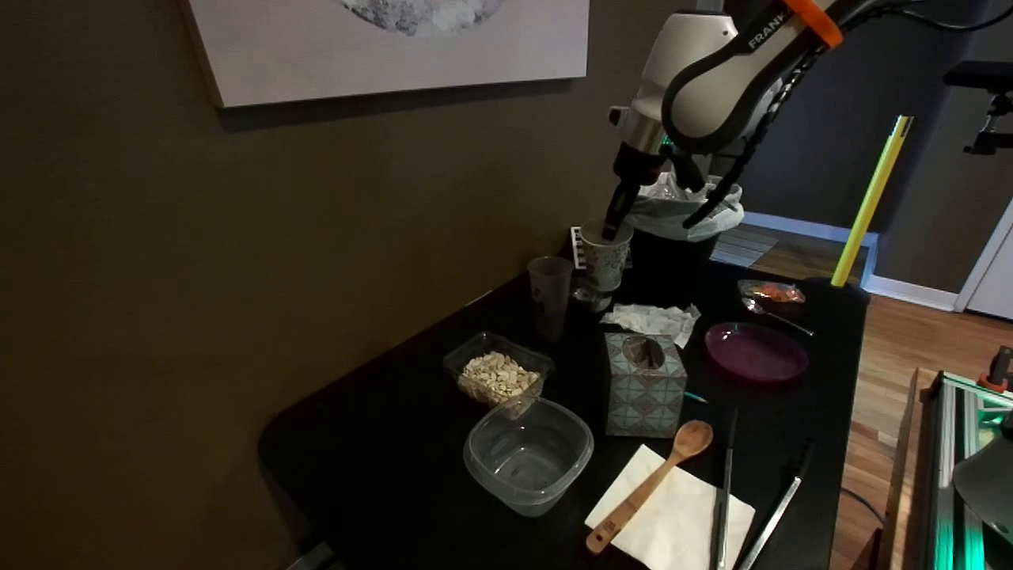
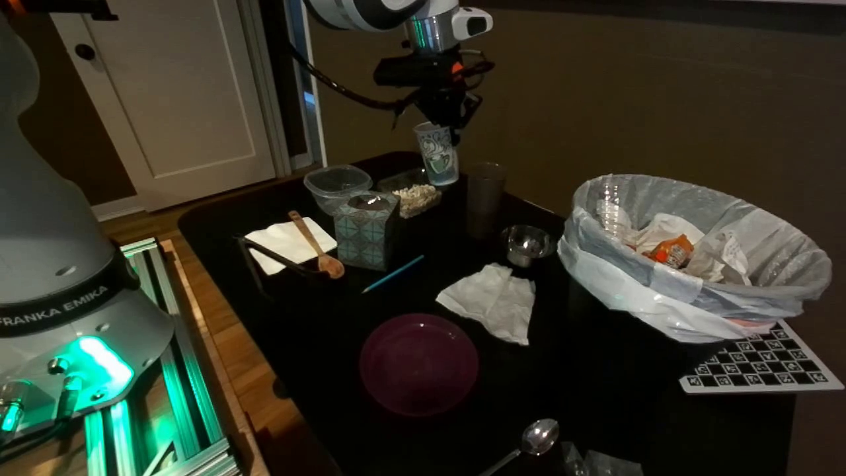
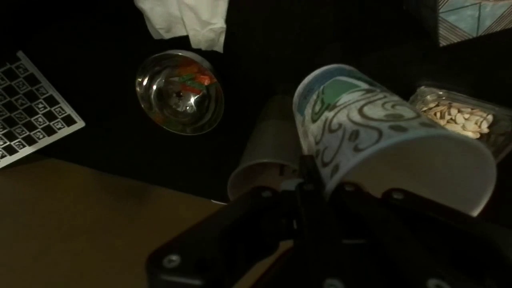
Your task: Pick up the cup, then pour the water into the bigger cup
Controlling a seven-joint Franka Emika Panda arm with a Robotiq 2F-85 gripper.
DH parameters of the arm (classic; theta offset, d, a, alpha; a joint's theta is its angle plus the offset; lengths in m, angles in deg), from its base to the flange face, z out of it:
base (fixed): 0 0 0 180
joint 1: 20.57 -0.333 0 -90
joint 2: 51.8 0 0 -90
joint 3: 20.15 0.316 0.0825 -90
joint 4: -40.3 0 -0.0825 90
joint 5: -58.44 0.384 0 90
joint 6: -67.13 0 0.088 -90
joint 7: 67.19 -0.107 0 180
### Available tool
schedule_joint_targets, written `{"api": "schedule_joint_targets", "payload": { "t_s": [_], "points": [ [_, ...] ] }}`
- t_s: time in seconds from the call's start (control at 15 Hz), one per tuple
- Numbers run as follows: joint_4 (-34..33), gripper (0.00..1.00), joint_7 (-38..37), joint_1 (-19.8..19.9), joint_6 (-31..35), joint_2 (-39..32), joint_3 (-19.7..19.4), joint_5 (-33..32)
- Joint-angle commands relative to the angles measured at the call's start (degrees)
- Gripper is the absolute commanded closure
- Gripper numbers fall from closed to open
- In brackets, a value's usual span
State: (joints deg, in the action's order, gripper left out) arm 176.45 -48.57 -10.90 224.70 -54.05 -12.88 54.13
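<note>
The gripper [image 1: 610, 228] pinched the wall of the cup [image 3: 368, 116] near its rim; the cup hung raised above the table [image 1: 396, 443], close to the bigger cup [image 1: 550, 299], which stood upright there; both exterior views showed a narrow gap between the two, while the wrist view laid the cup across part of the bigger cup; in an exterior view the cup [image 2: 437, 153] leaned a little, its green print facing the camera; the wrist view opened up its pale mouth, which that view gave only side-on.

Just right of the bigger cup in an exterior view, a metal bowl [image 2: 524, 256] stood in plain sight; in an exterior view the cup left only a little of the metal bowl [image 1: 587, 298] uncovered; the wrist view, looking down, had red and green patches in it, contents or reflections I could not tell.

Left of the bigger cup in an exterior view sat a tissue box [image 2: 363, 235], with a blue pencil [image 2: 393, 274] whole beside it; in an exterior view the box hid all but one end of the blue pencil [image 1: 696, 397]; farther right of the bigger cup, a bin bag [image 2: 634, 297] showed crumpled paper [image 2: 667, 226] and an orange wrapper [image 2: 672, 251] inside.
</note>
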Motion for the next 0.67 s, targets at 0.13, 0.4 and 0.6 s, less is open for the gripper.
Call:
{"api": "schedule_joint_targets", "payload": {
  "t_s": [0.13,0.4,0.6],
  "points": [
    [2.57,0.99,14.1,-3.88,4.77,-1.52,-1.96,13.34],
    [4.78,0.99,17.43,-2.67,11.49,-3.75,-0.6,12.88],
    [5.61,0.99,19.85,-2.15,14.7,-6.18,0.4,14.77]
  ]
}}
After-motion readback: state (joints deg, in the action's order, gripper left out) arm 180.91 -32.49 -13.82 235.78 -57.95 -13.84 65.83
